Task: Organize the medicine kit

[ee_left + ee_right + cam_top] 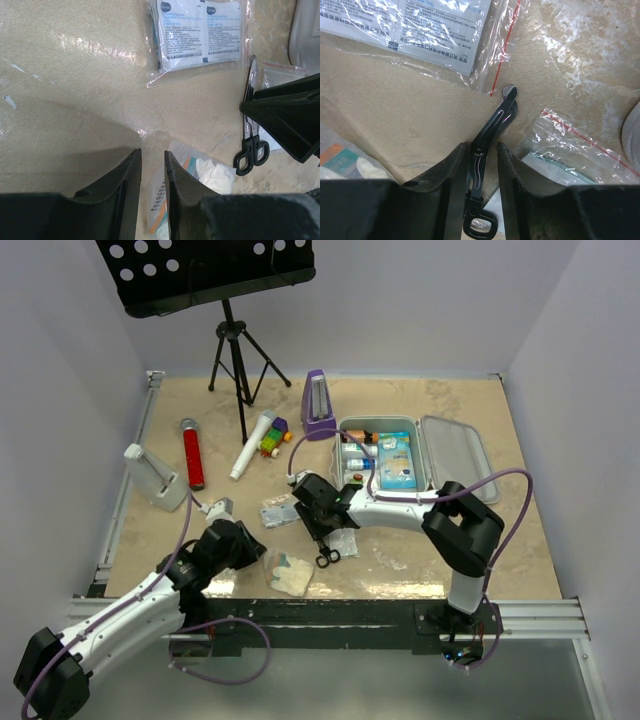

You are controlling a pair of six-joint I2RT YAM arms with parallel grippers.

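Pale walls close in a beige worktop (460, 400) with a marbled, slightly glossy pattern. The white rounded-square medicine kit (385, 422) lies open at the far right of it, just beside the purple pyramid-shaped metronome (318, 405). Its grey-lined lid (458, 450) lies flat to the right of the tray, and the tray already holds a light-blue packet (397, 462) and some small bottles. I judge the case to be a stiff shell, light, smooth and a little slippery. The hinge is probably the weak part, so the free rim of the lid looks the best place to take hold for closing, and the tray walls for shifting it. The loose things near the front are thin and soft: a clear plastic bag of white printed sachets (200, 35), a crinkled zip bag with a red seal line (570, 145), and a clear bag with white gauze (210, 172). Such film slips and bends easily. The small black scissors (494, 117) are hard, flat and narrow. The right jaws stand apart on both sides of the scissors, low over the worktop, with a gap showing, so they are not clamped yet. The left jaws are apart by a narrow slit above the edge of the gauze bag, and nothing shows gripped between them.
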